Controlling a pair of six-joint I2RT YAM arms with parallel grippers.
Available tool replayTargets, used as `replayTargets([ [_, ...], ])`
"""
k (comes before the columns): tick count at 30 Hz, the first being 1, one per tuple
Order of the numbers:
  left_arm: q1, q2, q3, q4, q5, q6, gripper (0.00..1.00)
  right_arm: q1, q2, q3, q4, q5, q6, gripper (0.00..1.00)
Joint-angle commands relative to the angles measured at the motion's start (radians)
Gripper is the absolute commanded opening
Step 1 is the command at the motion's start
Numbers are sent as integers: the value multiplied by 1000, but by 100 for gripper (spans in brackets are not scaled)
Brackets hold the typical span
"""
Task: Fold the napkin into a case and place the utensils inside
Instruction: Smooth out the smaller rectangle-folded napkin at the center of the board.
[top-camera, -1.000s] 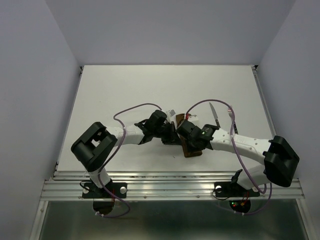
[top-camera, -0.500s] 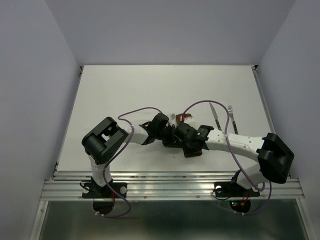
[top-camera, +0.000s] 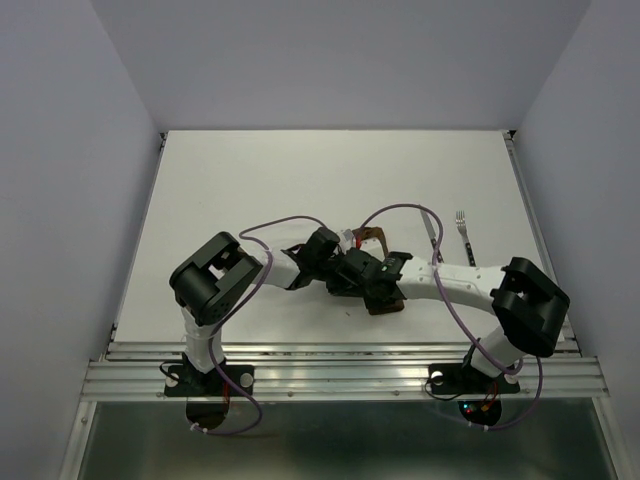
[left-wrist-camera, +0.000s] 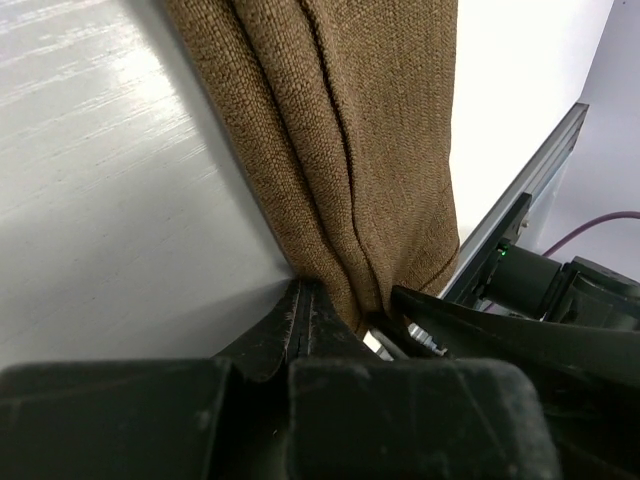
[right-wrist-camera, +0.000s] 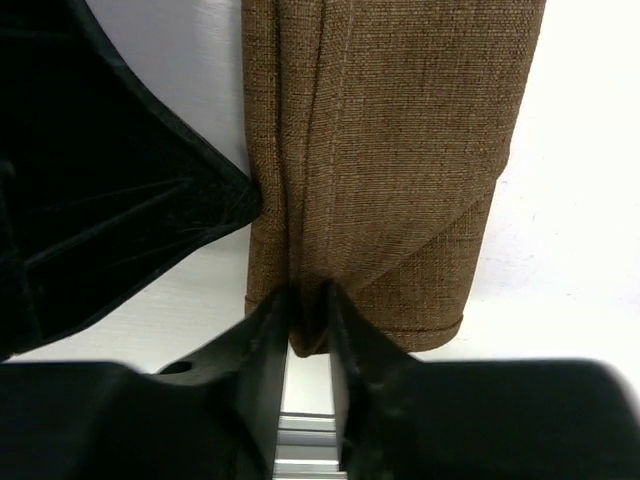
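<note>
The narrow folded dark brown cloth napkin (right-wrist-camera: 400, 150) is laid lengthwise, straight ahead of the right fingers (right-wrist-camera: 262, 340), by which its near-end fold is pinched. The left fingers (left-wrist-camera: 288, 338) are pressed together beside it. The silver metal fork (top-camera: 462, 225) and silver knife (top-camera: 432, 238), off to the right, are nearer the right fingers.

coarse-woven matt brown cloth napkin (left-wrist-camera: 380, 150), smooth faintly glossy white table (left-wrist-camera: 120, 200), shiny silver metal fork (top-camera: 462, 225)

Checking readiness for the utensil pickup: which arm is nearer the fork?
Right. The right arm passes just in front of the fork; the left arm lies far to its left, beyond the folded napkin.
</note>
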Motion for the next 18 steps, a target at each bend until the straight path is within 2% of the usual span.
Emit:
replayTargets([
  [1,-9,-3,26,30,9,11,0,17,9,26,26,62,15,19],
  [5,-9,-3,25,30,12,17,0,17,8,19,28,72,19,12],
  [8,-11,-4,25,30,13,17,0,17,-6,18,16,94,38,1],
  [18,-17,13,32,50,22,-1,0,17,-71,41,26,60,33,1],
])
